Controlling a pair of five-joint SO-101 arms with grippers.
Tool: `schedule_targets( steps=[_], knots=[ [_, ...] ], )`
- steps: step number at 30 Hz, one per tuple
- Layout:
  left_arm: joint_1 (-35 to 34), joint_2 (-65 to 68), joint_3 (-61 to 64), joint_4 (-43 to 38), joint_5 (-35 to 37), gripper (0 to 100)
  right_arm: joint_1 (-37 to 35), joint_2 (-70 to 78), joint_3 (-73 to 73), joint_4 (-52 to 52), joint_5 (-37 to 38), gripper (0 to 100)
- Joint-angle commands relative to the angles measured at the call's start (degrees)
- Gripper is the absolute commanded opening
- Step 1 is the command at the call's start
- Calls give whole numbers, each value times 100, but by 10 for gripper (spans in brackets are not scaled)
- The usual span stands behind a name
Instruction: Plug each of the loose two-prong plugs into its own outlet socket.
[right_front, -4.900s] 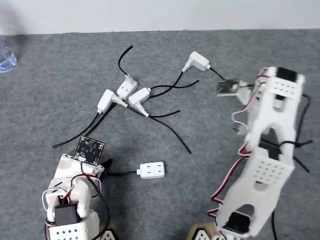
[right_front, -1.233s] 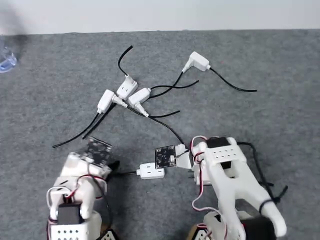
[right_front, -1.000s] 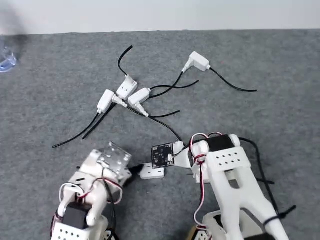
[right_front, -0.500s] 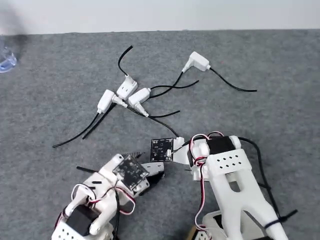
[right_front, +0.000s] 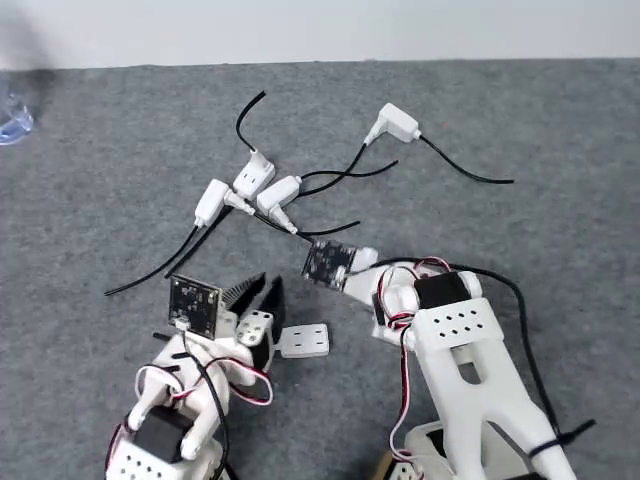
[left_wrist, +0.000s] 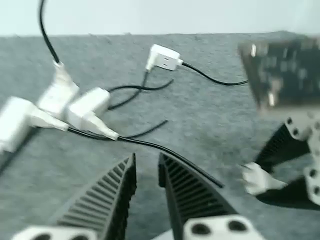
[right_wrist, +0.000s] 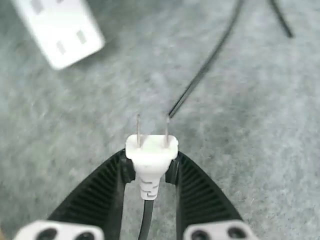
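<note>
The white outlet block (right_front: 304, 340) lies flat on the grey carpet between the two arms; it is also in the right wrist view (right_wrist: 60, 30). My right gripper (right_wrist: 150, 165) is shut on a white two-prong plug (right_wrist: 151, 150), prongs pointing out, a little off the block. My left gripper (right_front: 258, 285) hovers just left of the block, fingers slightly apart with nothing between them (left_wrist: 146, 162). Three outlet blocks with plugs (right_front: 212, 200) (right_front: 253, 175) (right_front: 280, 192) in them lie clustered beyond it. One more lies farther back.
Black cords (right_front: 330, 235) trail across the carpet between the plug cluster and the arms. The right arm (right_front: 450, 330) stands at the lower right. The carpet's far edge meets a pale wall (right_front: 320, 30). A clear object (right_front: 12, 115) sits at the far left.
My left arm has swung back to the left off the outlet block and now points toward the plug cluster. My right gripper has drawn away from the block toward the far side.
</note>
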Motion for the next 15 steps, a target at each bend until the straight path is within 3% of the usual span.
schedule_targets(
  steps=[1, 7, 15],
  knots=[
    [343, -97, -48, -369, 844, 152, -154, -145, -316, -303, -431, 10],
    [545, -88, -48, -343, 1380, 314, -892, -145, -378, -303, -545, 10],
    [492, -88, -40, -325, 1380, 322, -971, -154, -1178, 303, -862, 10]
  ],
)
